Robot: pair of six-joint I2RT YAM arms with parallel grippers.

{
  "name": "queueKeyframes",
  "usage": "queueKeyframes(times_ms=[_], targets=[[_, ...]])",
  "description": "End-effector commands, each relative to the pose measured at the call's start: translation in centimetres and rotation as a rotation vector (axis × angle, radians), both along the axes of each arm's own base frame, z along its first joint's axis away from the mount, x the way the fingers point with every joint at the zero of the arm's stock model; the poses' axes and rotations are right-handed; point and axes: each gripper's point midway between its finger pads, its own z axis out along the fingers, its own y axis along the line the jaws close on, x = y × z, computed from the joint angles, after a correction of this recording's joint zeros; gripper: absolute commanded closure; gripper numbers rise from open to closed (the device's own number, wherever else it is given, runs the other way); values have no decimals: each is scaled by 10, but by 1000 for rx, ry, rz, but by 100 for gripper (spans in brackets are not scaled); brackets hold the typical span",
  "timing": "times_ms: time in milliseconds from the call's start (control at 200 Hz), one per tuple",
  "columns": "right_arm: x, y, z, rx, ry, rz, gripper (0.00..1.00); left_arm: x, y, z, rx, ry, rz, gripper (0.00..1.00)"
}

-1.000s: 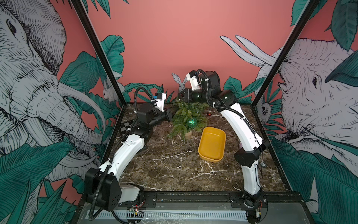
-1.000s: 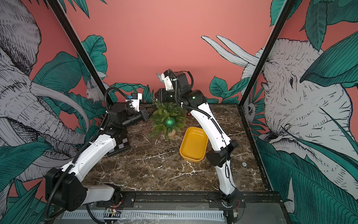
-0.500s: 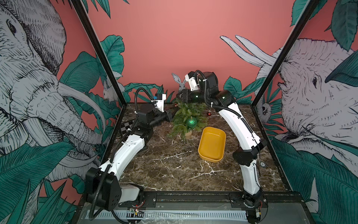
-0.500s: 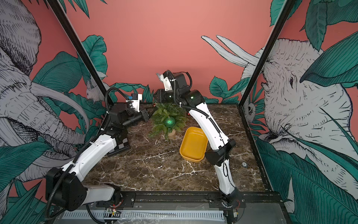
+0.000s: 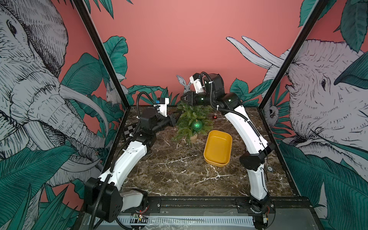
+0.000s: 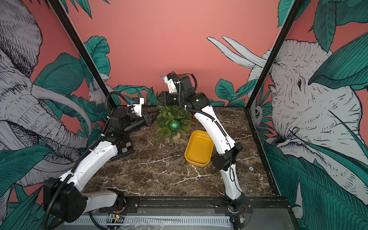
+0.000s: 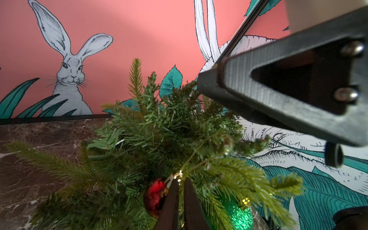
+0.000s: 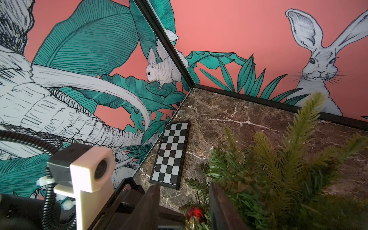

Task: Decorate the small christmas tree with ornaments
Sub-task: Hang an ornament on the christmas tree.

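Nearly done, I'd say: glittery green ball [image 5: 196,125] hangs on the front of the small christmas tree [image 5: 187,117], and the yellow tray [image 5: 218,147] right of the tree shows nothing in it. One red ball [image 7: 155,196] sits in the tree's branches at my left claw [image 7: 180,183], fingers a slit apart at its gold cap, can't tell if the loop's pinched. Right claw [image 8: 184,191] by the treetop, fingers apart, holding nothing. Second red ball [image 5: 214,116] just right of the tree: hung or lying on the desk [image 5: 179,179], too small to tell
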Motion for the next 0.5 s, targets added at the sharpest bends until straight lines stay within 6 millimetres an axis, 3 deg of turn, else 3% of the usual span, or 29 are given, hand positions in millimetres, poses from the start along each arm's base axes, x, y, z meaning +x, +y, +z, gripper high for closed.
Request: queueKeyframes(times_ms=[0, 170, 280, 435, 495], targets=[[-16, -4, 38, 58, -89, 33, 57, -10, 13, 7, 27, -30, 42, 84], [-25, -7, 48, 72, -110, 53, 51, -18, 19, 11, 47, -41, 63, 77], [-30, -12, 53, 71, -122, 55, 46, -21, 21, 12, 51, -37, 69, 66], [-42, -25, 59, 52, -146, 44, 36, -28, 22, 14, 56, -28, 58, 52], [-48, -33, 61, 45, -156, 32, 30, -33, 21, 13, 60, -14, 42, 51]])
